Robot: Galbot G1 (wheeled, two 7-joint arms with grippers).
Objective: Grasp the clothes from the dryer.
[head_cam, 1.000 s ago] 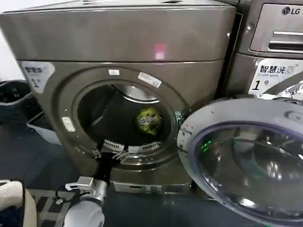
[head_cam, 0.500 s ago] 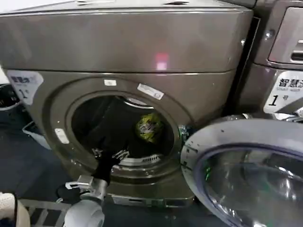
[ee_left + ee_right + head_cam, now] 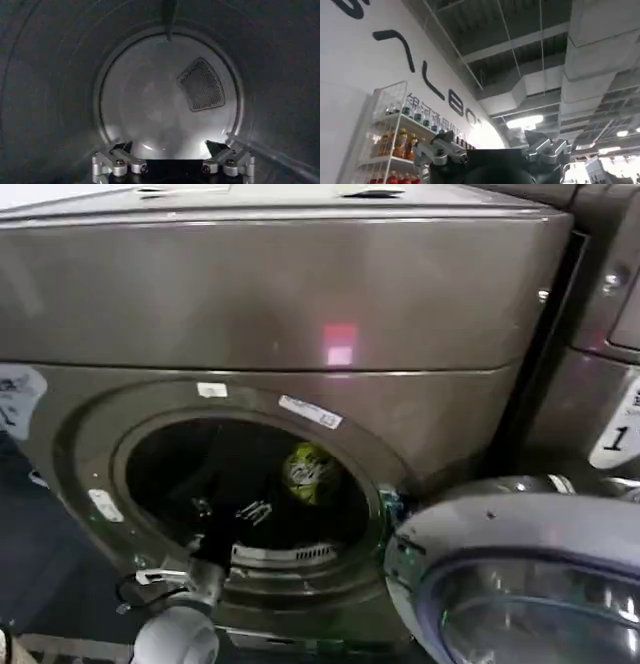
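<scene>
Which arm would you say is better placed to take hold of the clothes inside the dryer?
Left. The left gripper is already inside the dryer porthole, fingers open, just left of the clothes. The right gripper points at a ceiling, away from the machine.

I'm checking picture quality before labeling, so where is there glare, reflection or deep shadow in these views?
Head view: a pink light patch reflects off the dryer front, the drum around the clothes and the left gripper is dark. Left wrist view: the drum's back wall is dimly lit, its sides in shadow. Right wrist view: bright ceiling lights glare behind the right gripper.
</scene>
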